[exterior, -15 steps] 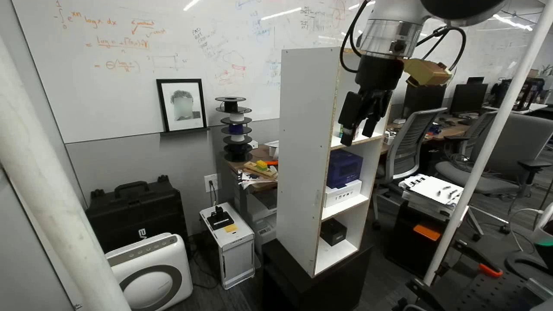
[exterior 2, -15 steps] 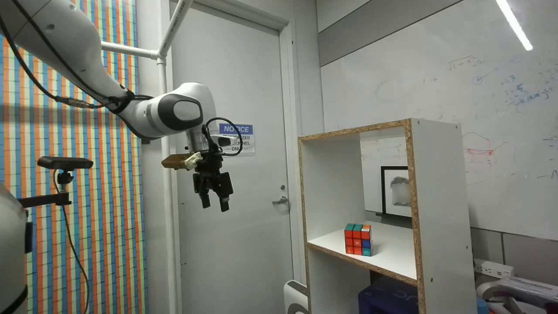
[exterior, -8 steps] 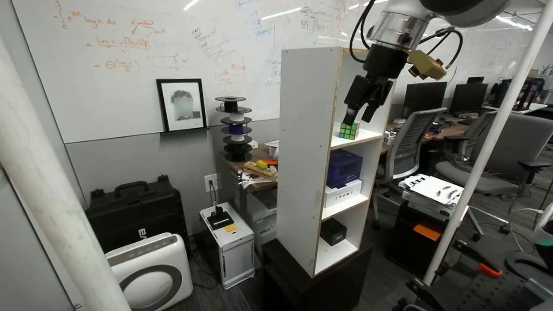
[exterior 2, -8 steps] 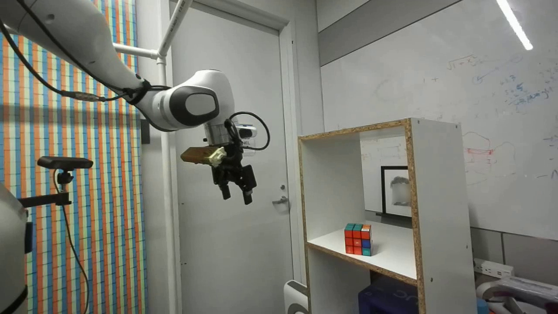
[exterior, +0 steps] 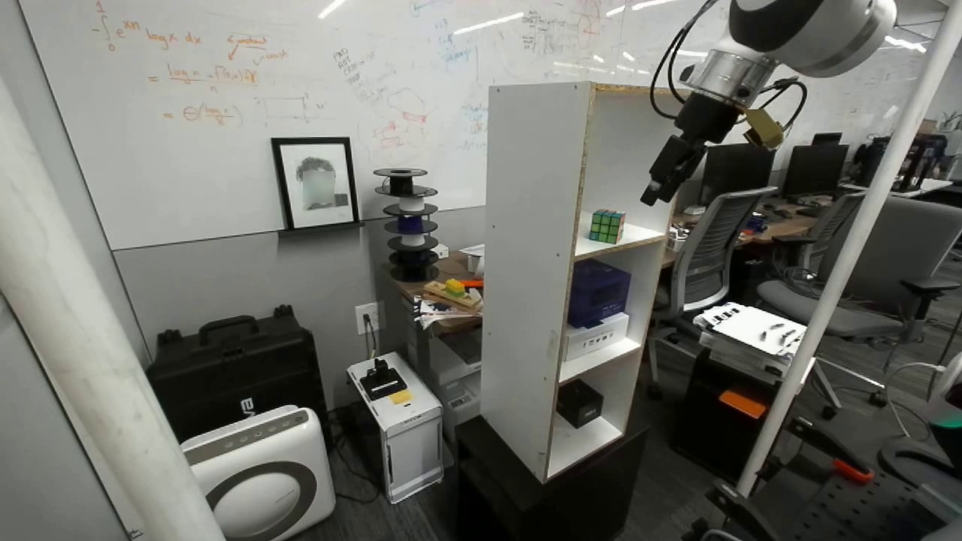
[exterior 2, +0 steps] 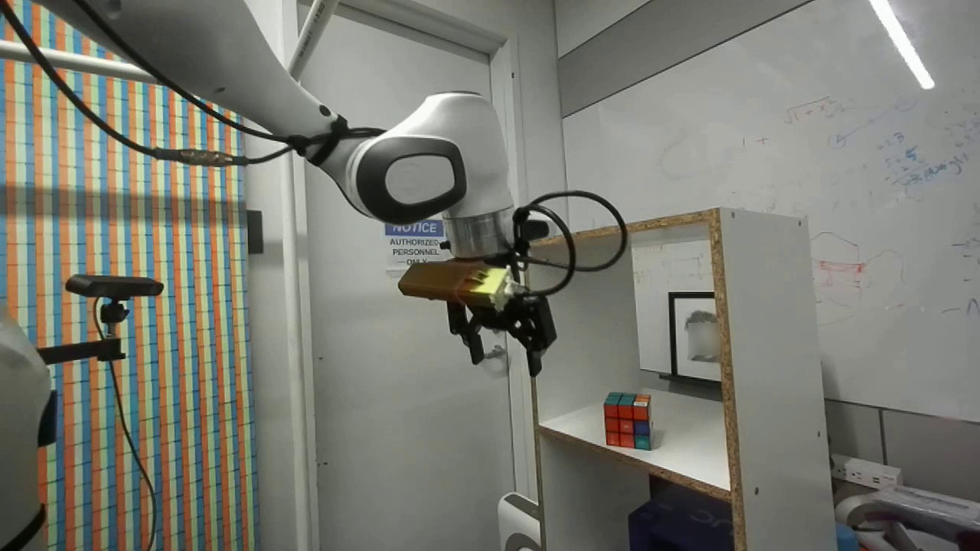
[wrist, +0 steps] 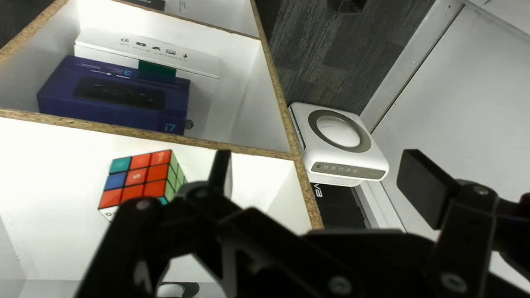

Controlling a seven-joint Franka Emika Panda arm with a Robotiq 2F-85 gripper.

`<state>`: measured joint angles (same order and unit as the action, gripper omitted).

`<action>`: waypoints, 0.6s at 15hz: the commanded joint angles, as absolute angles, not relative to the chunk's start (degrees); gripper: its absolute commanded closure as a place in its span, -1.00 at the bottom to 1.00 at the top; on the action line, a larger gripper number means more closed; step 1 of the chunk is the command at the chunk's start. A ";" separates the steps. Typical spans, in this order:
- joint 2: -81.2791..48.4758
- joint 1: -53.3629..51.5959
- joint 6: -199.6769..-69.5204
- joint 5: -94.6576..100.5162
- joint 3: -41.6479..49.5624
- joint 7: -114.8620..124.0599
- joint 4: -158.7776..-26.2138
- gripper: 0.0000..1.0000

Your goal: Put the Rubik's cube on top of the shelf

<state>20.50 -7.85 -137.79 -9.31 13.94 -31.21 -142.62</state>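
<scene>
Evidently, the Big Lift Is Yet to Come

Tall, white and open-fronted, a shelf [exterior: 530,270] stands on a black base [exterior: 590,488], perhaps put there to give it working height; its top panel [exterior 2: 666,221] is the intended perch. A robot arm [exterior 2: 429,172] extends toward the front, bent so its end angles down near the top compartment [exterior 2: 685,432]. One level below, a blue box [exterior: 599,293] rests on a flatter white box [exterior: 597,338], apparently stored there and no part of the job. The pincer [exterior 2: 505,363] is spread wide and holds nothing, the gap presumably left generous so it can straddle its target. That target, the Rubik's cube [exterior 2: 628,420], sits flat on the floor of the top compartment, near the front and apart from both sides, a spot that should suit a grasp from outside. With the panel overhead, it would probably have to come out forward before going up; lifted straight, it could strike the underside. In the wrist view the cube lies outside the gap, beyond one finger [wrist: 219,169], so a sideways shift seems called for before any closing.
</scene>
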 commanded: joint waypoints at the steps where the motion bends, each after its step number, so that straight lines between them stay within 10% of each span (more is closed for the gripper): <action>1: 14.45 -6.85 -144.56 -11.34 14.83 -38.05 -140.98 -1.00; 9: -1.93 -8.09 -165.08 -20.92 15.39 -47.20 -135.12 -1.00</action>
